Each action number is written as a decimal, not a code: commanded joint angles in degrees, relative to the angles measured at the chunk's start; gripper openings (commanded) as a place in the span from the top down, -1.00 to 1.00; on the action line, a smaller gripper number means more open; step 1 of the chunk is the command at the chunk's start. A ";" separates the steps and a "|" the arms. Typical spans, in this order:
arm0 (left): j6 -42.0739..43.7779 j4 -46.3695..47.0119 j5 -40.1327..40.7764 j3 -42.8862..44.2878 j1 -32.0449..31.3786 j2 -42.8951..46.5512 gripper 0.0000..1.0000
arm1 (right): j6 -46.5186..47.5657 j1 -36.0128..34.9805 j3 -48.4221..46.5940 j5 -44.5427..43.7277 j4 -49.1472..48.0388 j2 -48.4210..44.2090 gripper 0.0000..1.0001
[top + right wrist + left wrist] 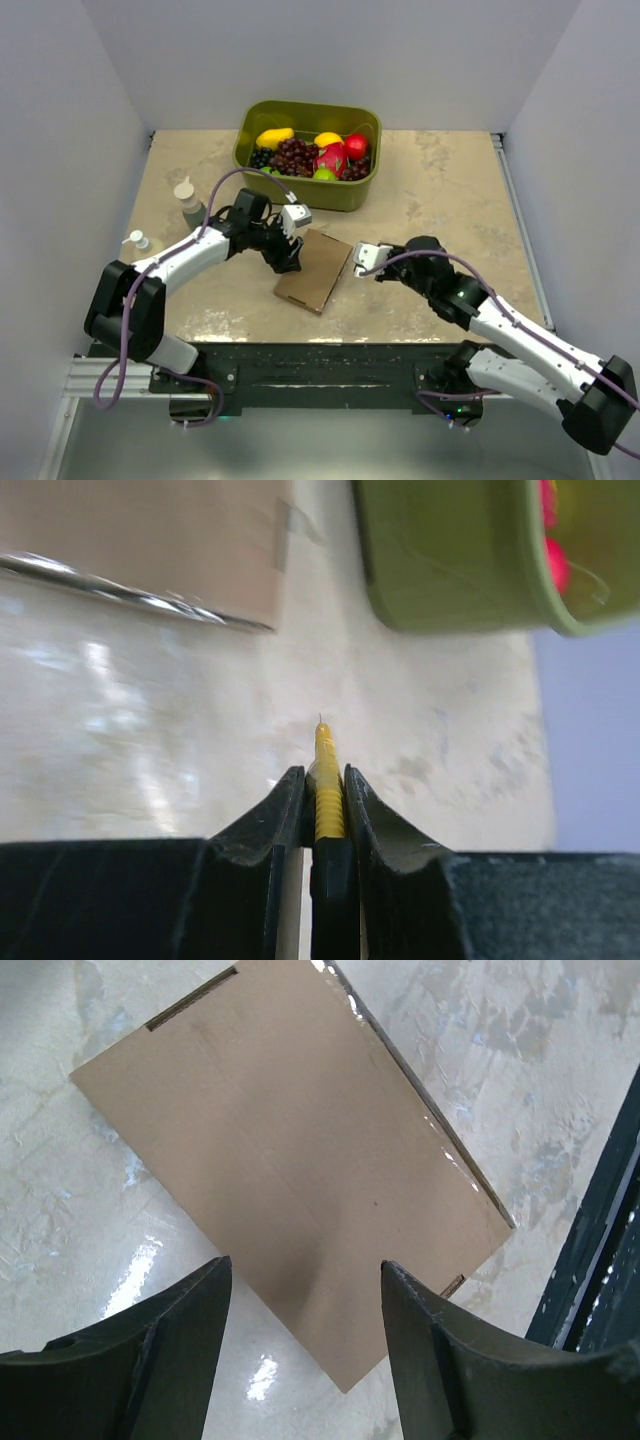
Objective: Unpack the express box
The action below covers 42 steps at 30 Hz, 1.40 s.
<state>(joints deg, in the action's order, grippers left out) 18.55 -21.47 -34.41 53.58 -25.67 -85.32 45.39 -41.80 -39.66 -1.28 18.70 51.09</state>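
Note:
The express box (318,272) is a flat brown cardboard mailer lying closed on the table between the two arms. It fills the left wrist view (290,1140) and shows at the top left of the right wrist view (150,530). My left gripper (283,255) hangs open just above the box's left corner (305,1265), with nothing between its fingers. My right gripper (362,262) sits just off the box's right edge, shut on a thin cutter with a yellow tip (326,790) that points away over the bare table.
An olive-green tub of fruit (310,152) stands behind the box, its wall close ahead in the right wrist view (450,560). Two small bottles (189,203) (140,243) stand at the left. Clear tape (440,1140) runs along one box edge.

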 commanded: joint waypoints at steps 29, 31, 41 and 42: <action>15.11 5.31 6.91 -10.08 -1.40 10.08 -0.68 | 16.77 1.20 24.38 -25.27 -36.65 -4.77 1.00; 16.60 3.99 4.20 -9.55 -1.66 10.17 -0.67 | 10.81 1.11 20.78 -19.48 -28.93 -9.15 1.00; 26.98 4.77 6.82 -14.56 -5.53 7.19 -0.68 | 9.01 1.11 15.83 -13.83 -12.63 -13.30 1.00; 26.98 5.30 6.90 -14.73 -5.62 6.84 -0.68 | 9.19 1.11 16.19 -14.53 -12.72 -13.56 1.00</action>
<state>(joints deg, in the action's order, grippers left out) 41.28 -19.09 -28.10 39.99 -31.05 -76.79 54.83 -40.77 -24.69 -13.63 1.89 37.36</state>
